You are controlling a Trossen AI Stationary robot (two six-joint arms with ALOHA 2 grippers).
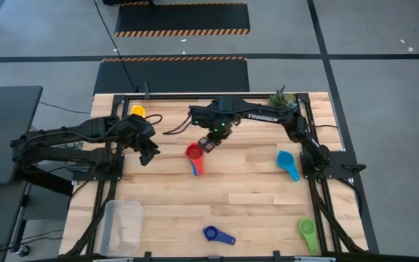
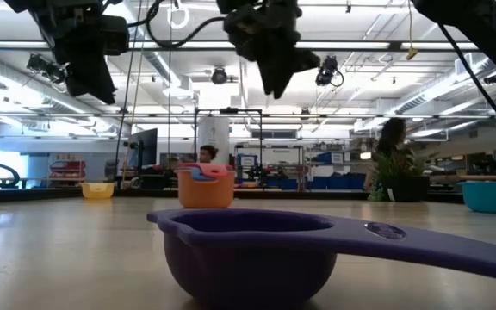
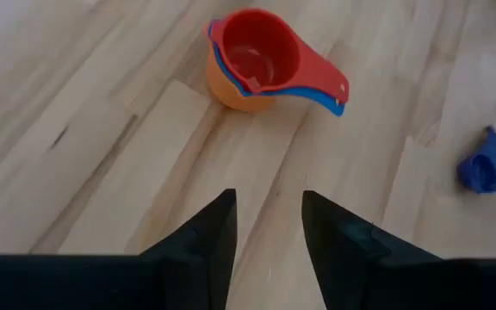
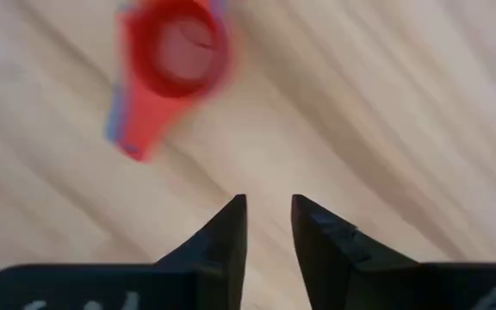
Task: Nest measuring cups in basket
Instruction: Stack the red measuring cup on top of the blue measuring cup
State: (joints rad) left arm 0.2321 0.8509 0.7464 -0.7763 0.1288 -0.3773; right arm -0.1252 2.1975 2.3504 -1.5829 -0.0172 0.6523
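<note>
A red cup sits nested in a blue one inside an orange one; this stack [image 1: 195, 156] [image 3: 252, 60] stands upright on the wooden table near its middle, handles pointing toward the near edge. My right gripper [image 1: 208, 143] [image 4: 268, 200] hangs above and just beside the stack, pointing down, open and holding nothing. My left gripper [image 1: 151, 154] [image 3: 268, 196] hovers to the stack's left, slanting down toward it, open with bare wood between its fingers. The clear basket [image 1: 122, 225] stands at the near left corner.
A yellow cup [image 1: 137, 111] sits at the far left. A light blue cup [image 1: 288, 164] lies on the right, a dark blue cup [image 1: 217, 234] [image 2: 248, 250] at the near edge, a green cup [image 1: 308, 233] at the near right corner. A plant [image 1: 282, 98] stands far right.
</note>
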